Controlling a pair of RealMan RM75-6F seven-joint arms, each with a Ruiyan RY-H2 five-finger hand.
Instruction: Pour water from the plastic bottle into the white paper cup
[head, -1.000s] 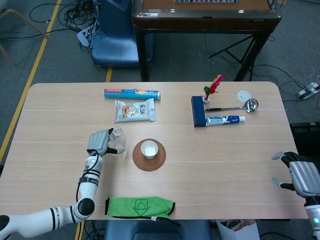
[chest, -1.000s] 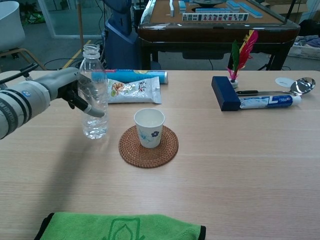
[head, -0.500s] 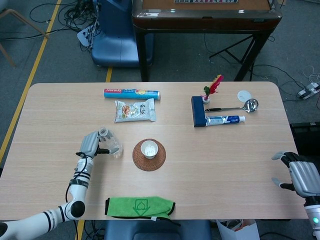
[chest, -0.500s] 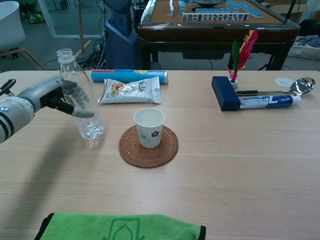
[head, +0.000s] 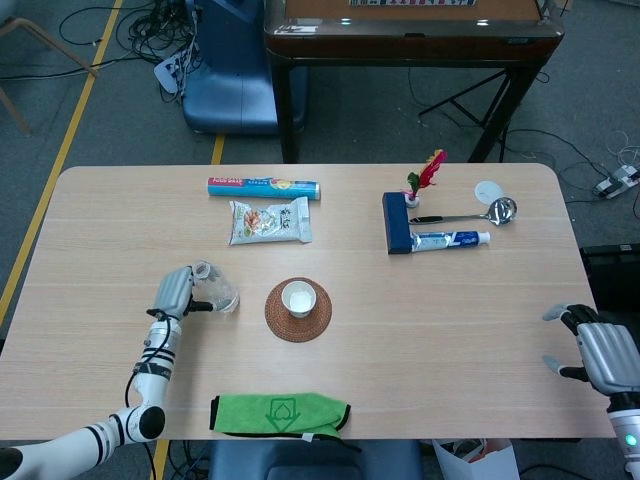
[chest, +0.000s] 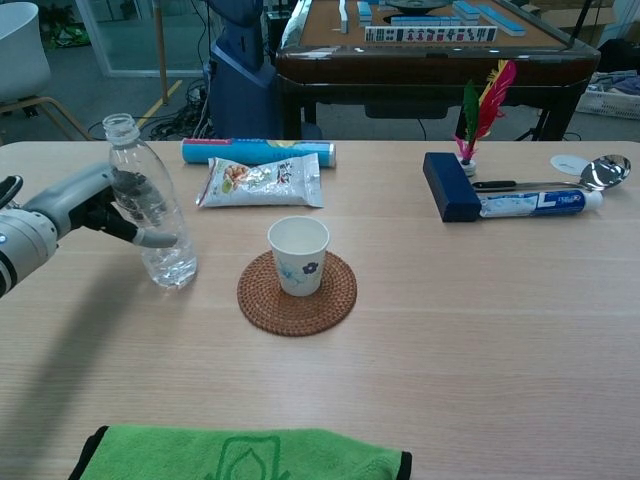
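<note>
chest view is showing the left hand (chest: 85, 205) gripping the uncapped plastic bottle (chest: 150, 215) standing tilted on the surface (chest: 480, 320) left of the white paper cup (chest: 298, 255), so pouring is looking finished.

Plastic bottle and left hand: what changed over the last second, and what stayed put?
The left hand, gripping the plastic bottle throughout, carried it leftward, away from the paper cup, tilting its neck left. The cup on its woven coaster, the right hand and the green cloth did not move.
</note>
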